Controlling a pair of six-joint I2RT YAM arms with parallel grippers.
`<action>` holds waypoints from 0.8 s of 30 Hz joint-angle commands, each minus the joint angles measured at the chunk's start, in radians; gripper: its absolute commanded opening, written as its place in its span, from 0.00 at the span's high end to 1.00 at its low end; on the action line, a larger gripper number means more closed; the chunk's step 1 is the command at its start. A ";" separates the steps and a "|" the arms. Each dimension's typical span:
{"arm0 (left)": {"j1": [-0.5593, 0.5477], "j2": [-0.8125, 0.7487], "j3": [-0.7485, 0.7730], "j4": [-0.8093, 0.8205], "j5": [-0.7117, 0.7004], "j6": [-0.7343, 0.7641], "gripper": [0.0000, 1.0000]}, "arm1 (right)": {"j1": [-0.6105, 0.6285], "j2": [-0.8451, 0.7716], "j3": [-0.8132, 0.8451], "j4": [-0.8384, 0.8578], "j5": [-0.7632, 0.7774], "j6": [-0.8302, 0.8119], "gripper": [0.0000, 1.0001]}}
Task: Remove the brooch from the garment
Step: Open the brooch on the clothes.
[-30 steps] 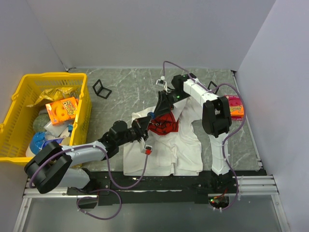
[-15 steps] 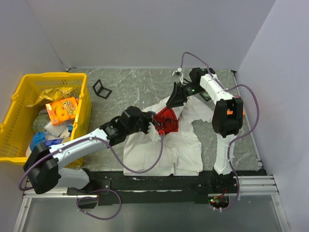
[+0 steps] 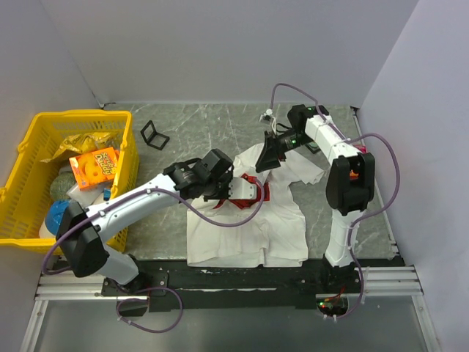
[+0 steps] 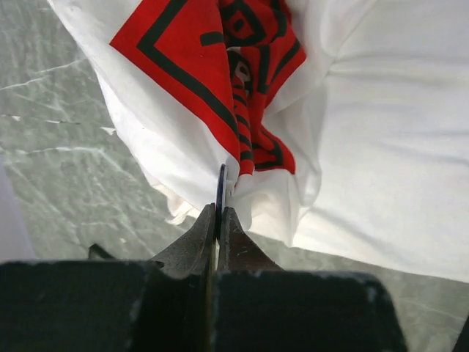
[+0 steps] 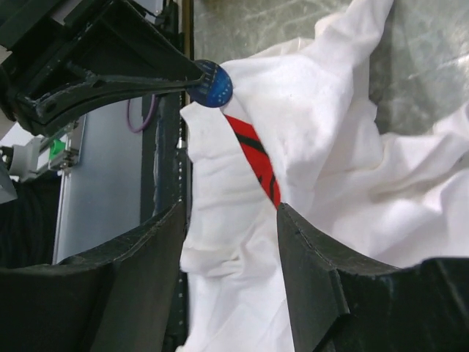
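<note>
The white T-shirt (image 3: 249, 227) lies bunched on the table, its red print (image 4: 190, 44) folded and partly lifted. My left gripper (image 3: 229, 180) is shut on the brooch (image 4: 220, 187), a small round blue disc held above the fabric, seen edge-on between the jaws (image 4: 219, 209). The right wrist view shows the brooch (image 5: 213, 83) flat-on above the shirt. My right gripper (image 3: 271, 154) is open over the shirt's upper part, its jaws (image 5: 231, 220) standing apart with white fabric between them.
A yellow basket (image 3: 124, 158) with boxes and packets stands at the left edge. A small black wire stand (image 3: 154, 134) sits at the back left of the marble table (image 3: 198, 128). White walls close in behind and at the right.
My left gripper has turned, still shut on the brooch above the fabric. My right gripper has drawn back to the right.
</note>
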 commanded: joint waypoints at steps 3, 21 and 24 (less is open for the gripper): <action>0.000 -0.060 -0.060 0.125 0.091 -0.146 0.99 | -0.006 -0.198 -0.097 0.148 0.090 0.176 0.37; 0.115 0.028 -0.002 0.207 0.320 -0.330 0.99 | -0.007 -0.474 -0.390 0.489 0.181 0.278 0.28; 0.127 0.060 0.045 0.152 0.357 -0.324 0.99 | -0.007 -0.519 -0.471 0.598 0.175 0.298 0.28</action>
